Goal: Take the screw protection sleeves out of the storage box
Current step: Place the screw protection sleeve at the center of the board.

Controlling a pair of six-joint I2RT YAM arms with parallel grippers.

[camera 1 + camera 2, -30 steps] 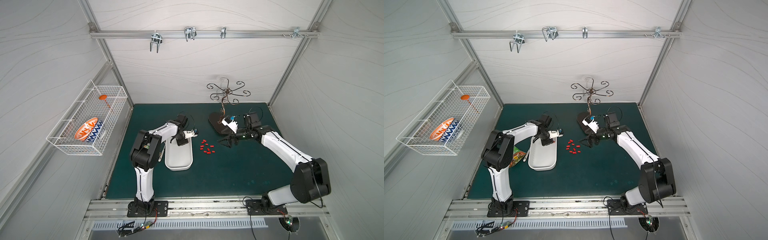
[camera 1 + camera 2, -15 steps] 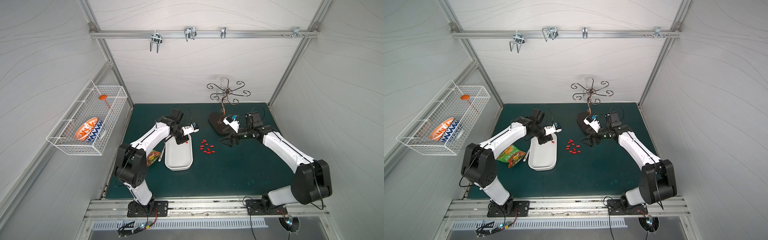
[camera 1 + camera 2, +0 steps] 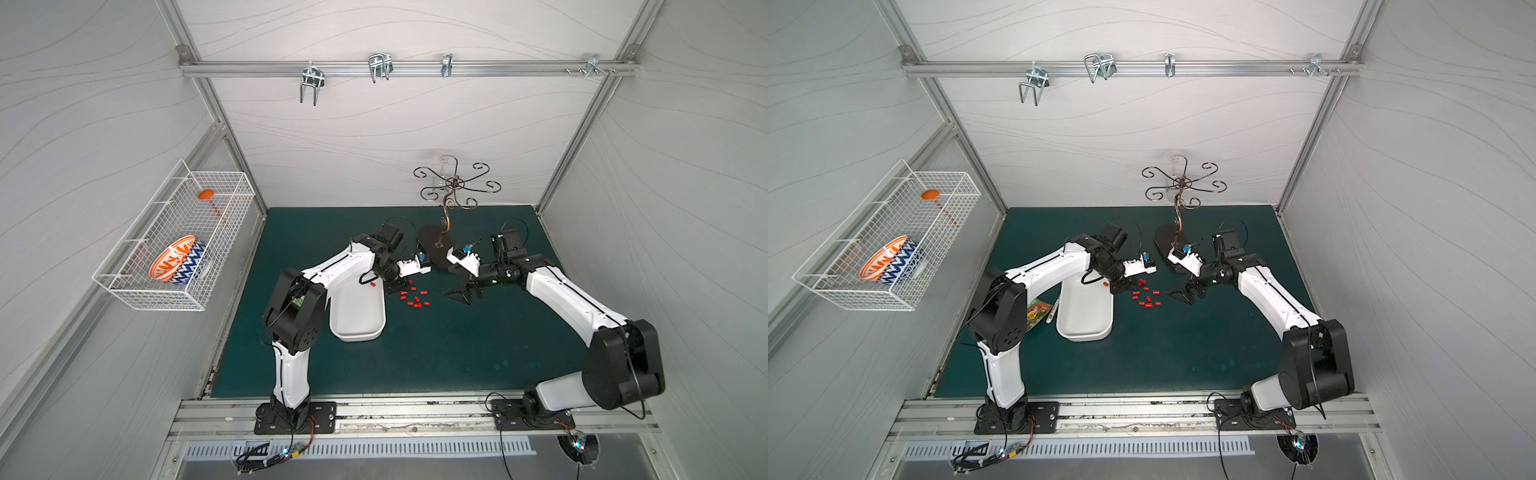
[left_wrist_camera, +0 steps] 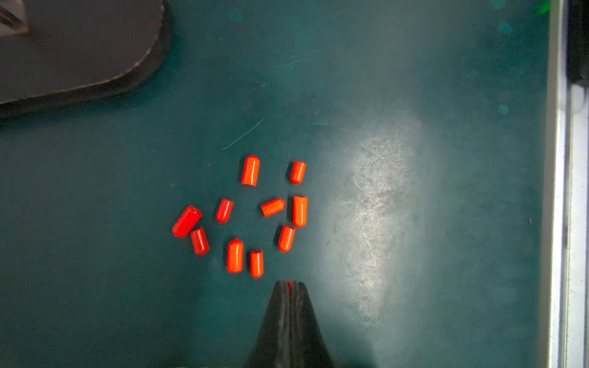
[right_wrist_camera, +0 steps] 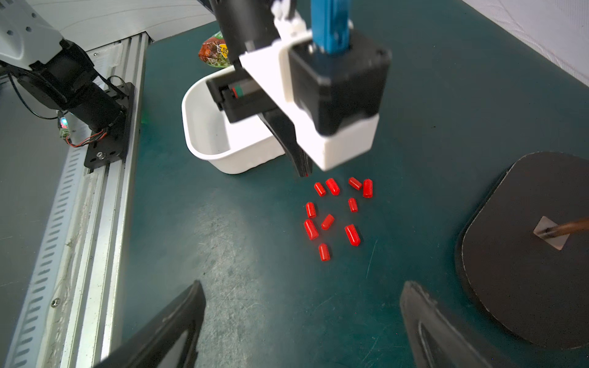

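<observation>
Starting at the left of a top view: the box (image 3: 356,337) sits on the mat (image 3: 415,357), nearly cleared. One red speck (image 3: 372,284) shows at its far end. It looks like a last sleeve lying inside, though it is too small to be sure.

Next along, the left gripper (image 4: 289,283) hangs tip-down just past the box's far right corner. Its jaws are pressed together, and a thin red sliver pinched between the tips reads as a sleeve in the grip.

Now the pile: ten sleeves (image 4: 272,207) lie on their sides on the mat, long axes pointing every which way, some touching. In a top view they sit at about four o'clock from the left tips, just beside them. So the drop looks like a short nudge that way, then a release.

The speck in the box lies at nine o'clock from those same tips, and the left arm is clearly the nearer one for it.

Far right, the right gripper (image 5: 302,290) waits at three o'clock of the pile, jaws spread wide and empty.
</observation>
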